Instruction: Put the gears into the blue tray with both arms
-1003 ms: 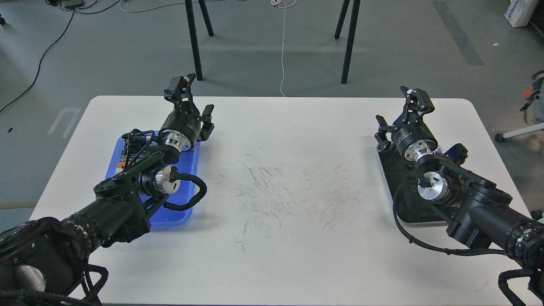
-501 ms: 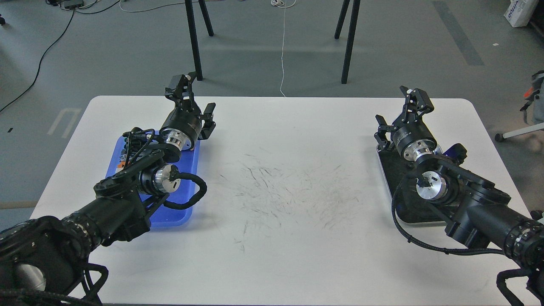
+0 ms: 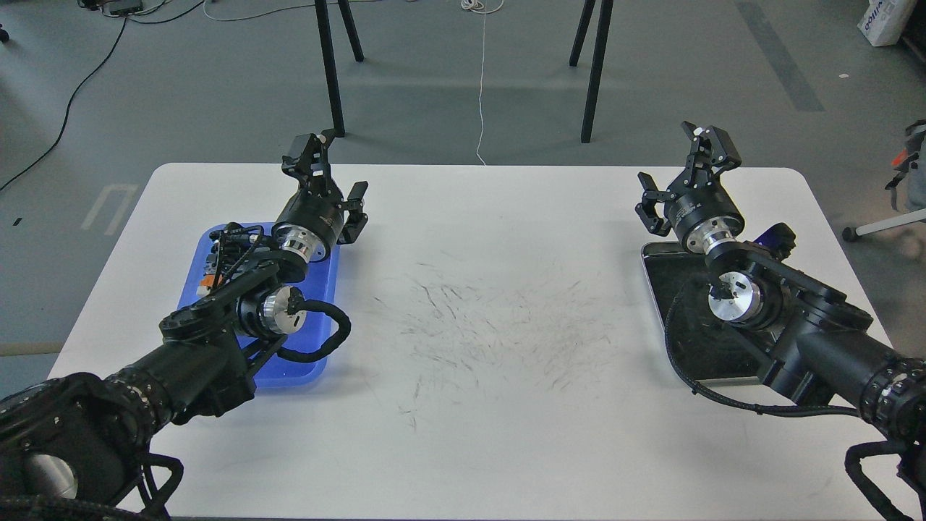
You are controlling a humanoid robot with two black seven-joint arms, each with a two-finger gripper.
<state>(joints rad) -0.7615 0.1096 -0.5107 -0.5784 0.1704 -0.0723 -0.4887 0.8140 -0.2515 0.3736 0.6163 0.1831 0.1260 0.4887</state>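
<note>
The left pincer point(image 3: 329, 177) hangs above the far left part of the white worktop point(image 3: 470, 405), just past the far end of the blue tray point(image 3: 318, 354). Its two fingers stand wide apart, one pointing up and far, the other out to the right, with nothing between them. The left arm point(image 3: 210, 325) runs back across the blue tray and hides most of it; only the tray's right side and near corner show bare. At the tray's far left corner sits a small dark clutter with a speck of orange, too small to make out, so I cannot tell whether any gears lie there.

On the right, the right pincer point(image 3: 684, 174) is lifted above the far end of the silver tray point(image 3: 651, 250) with its black lining. Its fingers are also spread wide and hold nothing. The right arm point(image 3: 803, 325) covers much of that tray, and a dark blue object point(image 3: 772, 237) peeks out just beyond the wrist. The middle of the worktop is marked with dark scuffs point(image 3: 492, 325). The two trays sit well apart, at opposite sides.
</note>
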